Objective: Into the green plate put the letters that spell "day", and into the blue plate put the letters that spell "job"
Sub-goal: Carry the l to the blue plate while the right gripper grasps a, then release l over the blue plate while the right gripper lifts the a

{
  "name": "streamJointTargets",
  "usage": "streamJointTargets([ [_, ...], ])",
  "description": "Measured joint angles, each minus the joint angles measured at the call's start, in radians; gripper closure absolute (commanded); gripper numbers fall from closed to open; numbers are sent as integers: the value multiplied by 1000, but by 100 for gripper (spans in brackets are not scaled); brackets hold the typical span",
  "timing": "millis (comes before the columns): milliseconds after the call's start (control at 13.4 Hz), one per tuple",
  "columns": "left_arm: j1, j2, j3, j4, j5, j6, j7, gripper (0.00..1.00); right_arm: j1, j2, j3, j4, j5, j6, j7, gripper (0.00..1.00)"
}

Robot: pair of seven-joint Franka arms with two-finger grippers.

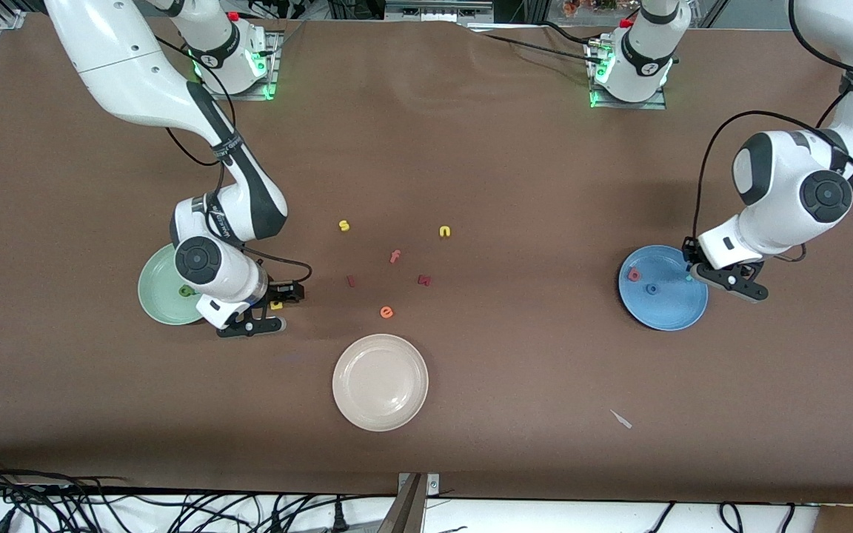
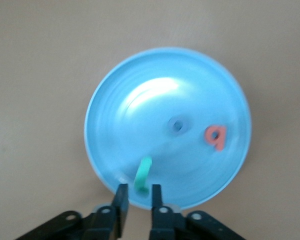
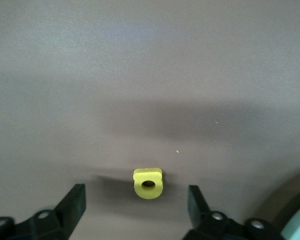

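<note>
The blue plate (image 1: 662, 307) holds a salmon-red letter (image 1: 634, 275), a blue ring "o" (image 1: 651, 289) and a teal hooked "j" (image 1: 688, 279). My left gripper (image 1: 700, 272) hangs well above that plate's rim. In the left wrist view its fingers (image 2: 121, 202) stand slightly open, with the "j" (image 2: 143, 175) loose below the tips. The green plate (image 1: 160, 296) holds a dark green letter (image 1: 187, 290). Beside it my right gripper (image 1: 277, 309) is open wide around a yellow letter (image 3: 148, 183) on the table.
Between the plates lie a yellow "s" (image 1: 343, 225), a yellow "n" (image 1: 444, 232), a salmon "f" (image 1: 395, 257), two dark red letters (image 1: 350, 280) (image 1: 424, 280) and an orange "e" (image 1: 386, 312). A cream-white plate (image 1: 380, 382) sits nearer the front camera.
</note>
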Motion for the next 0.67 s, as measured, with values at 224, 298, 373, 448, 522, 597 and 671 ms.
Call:
streamJointTargets([
  [224,2,0,-7,-5,5,3,0,0,-2,11,0,1,0,16,-11,25],
  [298,1,0,-11,-6,5,5,0,0,-4,15,0,1,0,20,-14,29],
  [373,1,0,-15,-6,5,5,0,0,-5,19,0,1,0,22,-17,35],
  [448,2,-2,-22,-11,5,5,1,0,-5,22,0,1,0,23,-22,37],
  [522,1,-8,-35,-17,5,6,1,0,-6,25,0,1,0,23,-26,42],
  [597,1,-25,-48,-22,5,9,1,0,-7,25,-1,1,-2,24,-27,46],
  [671,1,-55,-59,-22,5,9,1,0,-7,25,-1,1,-2,24,-28,51],
])
